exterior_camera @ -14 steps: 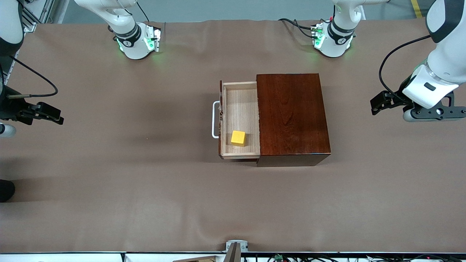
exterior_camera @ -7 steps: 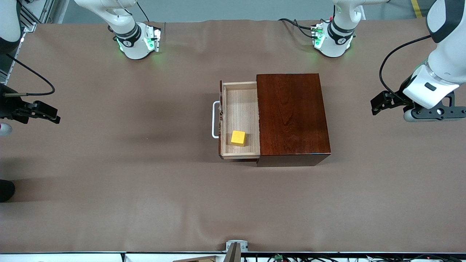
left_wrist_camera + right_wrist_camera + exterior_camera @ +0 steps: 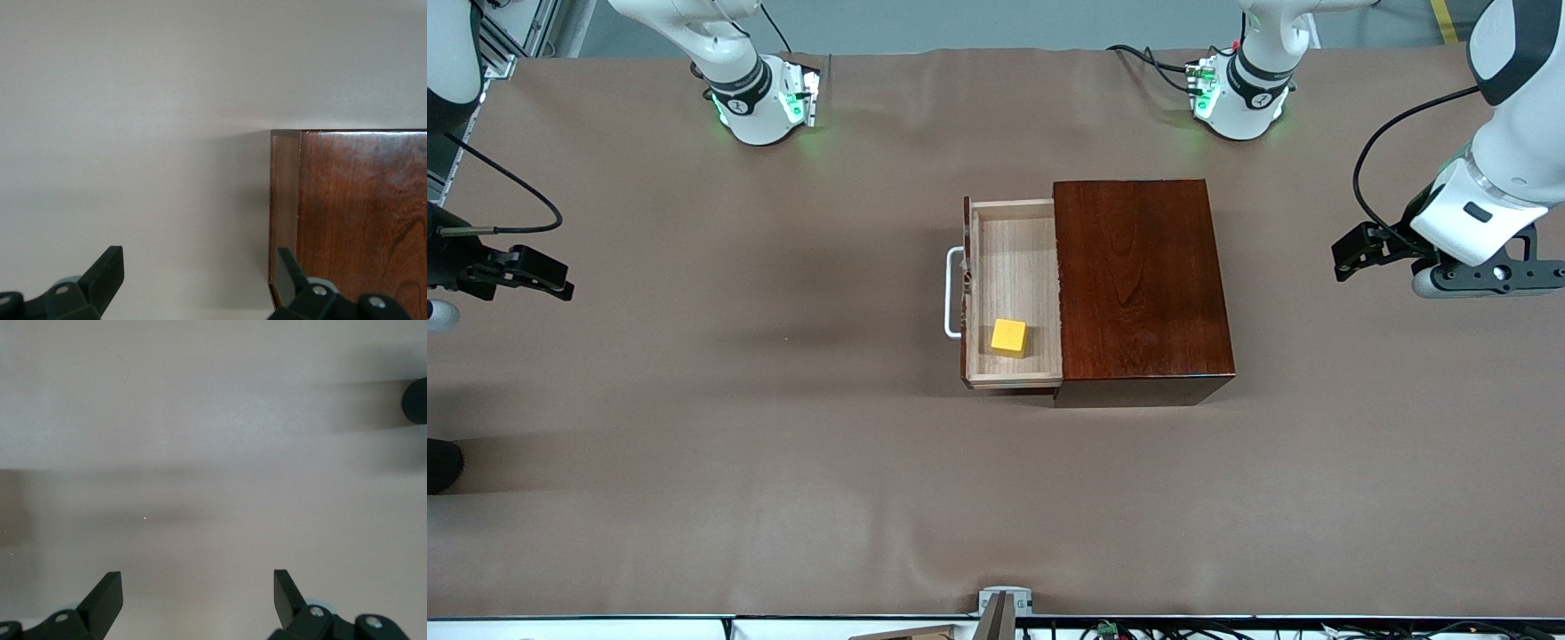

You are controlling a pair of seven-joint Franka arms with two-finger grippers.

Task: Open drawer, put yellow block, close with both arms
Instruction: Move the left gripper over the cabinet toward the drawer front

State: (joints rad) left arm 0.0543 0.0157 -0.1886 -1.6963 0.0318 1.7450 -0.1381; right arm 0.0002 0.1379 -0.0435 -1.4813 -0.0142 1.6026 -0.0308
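Worktop [image 3: 783, 498]: brown sheet covering nearly the whole front view; the broad band along the lower part of the frame carries only a black round object at its left edge.
Yellow block [image 3: 1009, 338]: just below frame centre, lying in the drawer's corner nearest the camera, close to the tray's low front-camera wall and nearer the handle side than the box mouth.
Drawer [image 3: 1014, 267]: pulled out of the box toward the right arm's end of the worktop; light-wood floor bare apart from the block.
Handle [image 3: 951, 293]: white U-shaped bar on the drawer face, centre of frame, with open brown surface stretching from it to the frame's left edge.
Wooden box [image 3: 1143, 280]: glossy reddish-brown, right of frame centre; its top is bare. In the left wrist view 1 corner and top face show [image 3: 360, 213], with plain worktop around it.
Right pincer [image 3: 538, 276]: at the far left edge, mid-height, well apart from the drawer; fingers spread wide in the right wrist view [image 3: 107, 597], gripping nothing, only bare surface under them.
Left pincer [image 3: 1352, 253]: at the right edge, mid-height, clear of the box with a strip of worktop between; fingers [image 3: 107, 267] parted wide, empty, touching nothing.
Bases: 2 green-lit rounds along the top, right arm's [image 3: 760, 102] and left arm's [image 3: 1240, 98].
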